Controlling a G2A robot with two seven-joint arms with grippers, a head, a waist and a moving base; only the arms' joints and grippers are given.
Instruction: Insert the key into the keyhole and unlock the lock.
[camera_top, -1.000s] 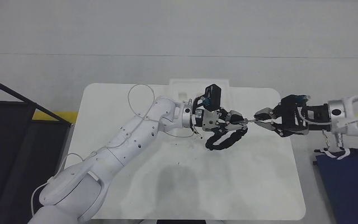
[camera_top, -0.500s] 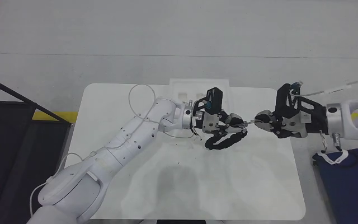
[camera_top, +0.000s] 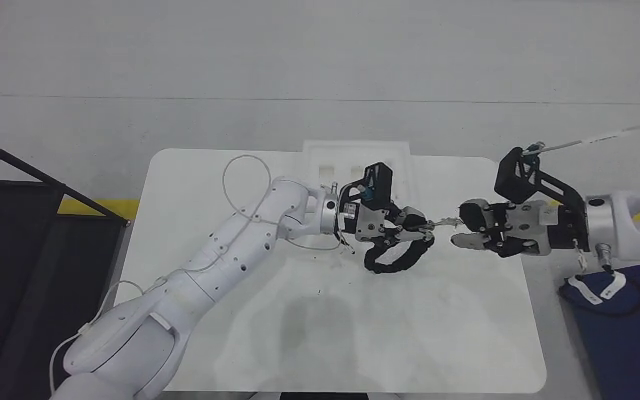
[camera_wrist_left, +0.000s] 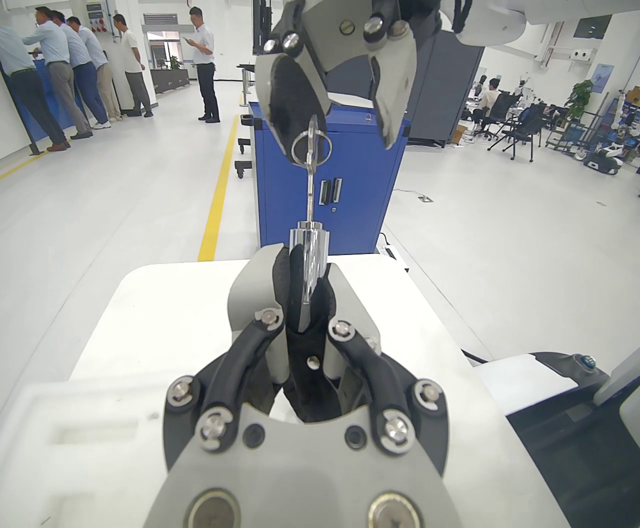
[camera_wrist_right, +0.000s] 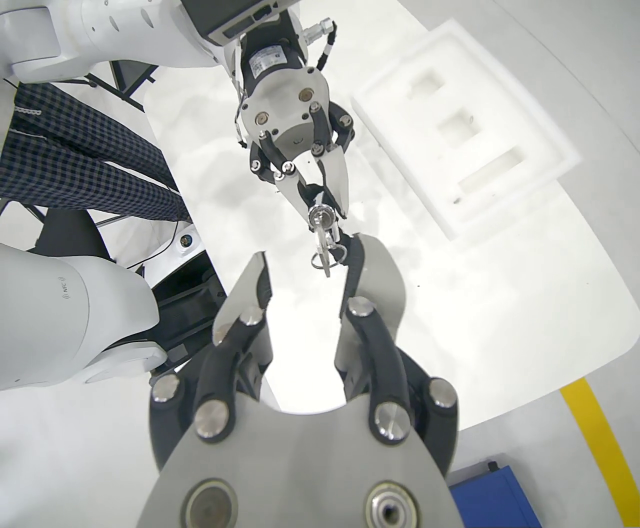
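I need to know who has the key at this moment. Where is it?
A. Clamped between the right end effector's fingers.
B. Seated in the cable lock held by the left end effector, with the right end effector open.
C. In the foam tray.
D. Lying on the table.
B: the key sticks out of the cable lock gripped in the left end effector, while the right end effector stands open, the key's head beside one finger.

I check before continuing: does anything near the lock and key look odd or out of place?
Only one thing: the key stands in the lock, which the left gripper holds, but the right gripper is open, so nothing grips the key. No damage visible.
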